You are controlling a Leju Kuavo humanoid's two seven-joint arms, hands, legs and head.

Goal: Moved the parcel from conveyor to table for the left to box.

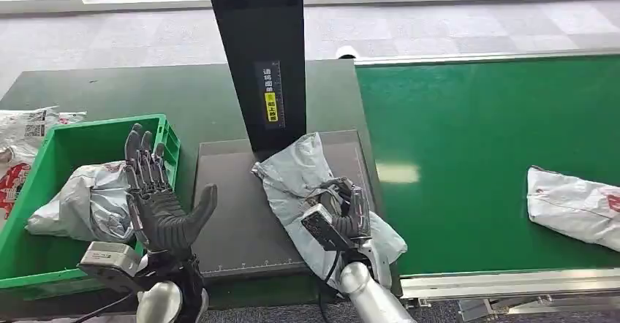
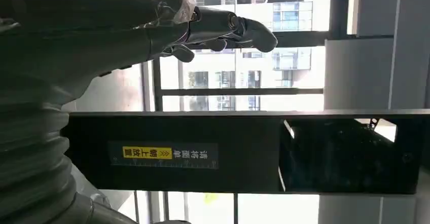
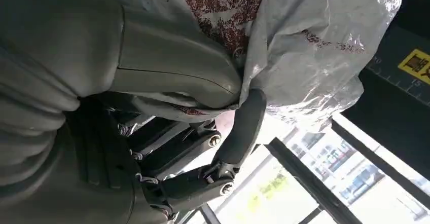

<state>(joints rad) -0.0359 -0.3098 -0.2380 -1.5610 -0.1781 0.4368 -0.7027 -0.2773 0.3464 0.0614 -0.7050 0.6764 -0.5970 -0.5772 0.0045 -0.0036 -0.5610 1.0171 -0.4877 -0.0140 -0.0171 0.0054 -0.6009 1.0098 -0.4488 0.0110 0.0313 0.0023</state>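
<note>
A grey plastic mail parcel [image 1: 307, 180] lies crumpled on the dark scale plate [image 1: 234, 213] at the foot of a black scanner post [image 1: 259, 52], its near end spilling toward the green conveyor belt [image 1: 475, 140]. The right hand [image 1: 343, 217] grips the parcel, thumb and fingers pinching its film; the wrist view shows red print on the parcel [image 3: 304, 46], much of it hidden behind the thumb [image 3: 177, 72]. The left hand [image 1: 157, 191] is raised, spread wide and holding nothing, beside a green crate [image 1: 44, 257] containing another grey bag [image 1: 88, 199]. A white parcel [image 1: 574, 206] lies on the belt, cut off at the frame edge. More bags [image 1: 22, 129] lie partly out of frame left of the crate.
</note>
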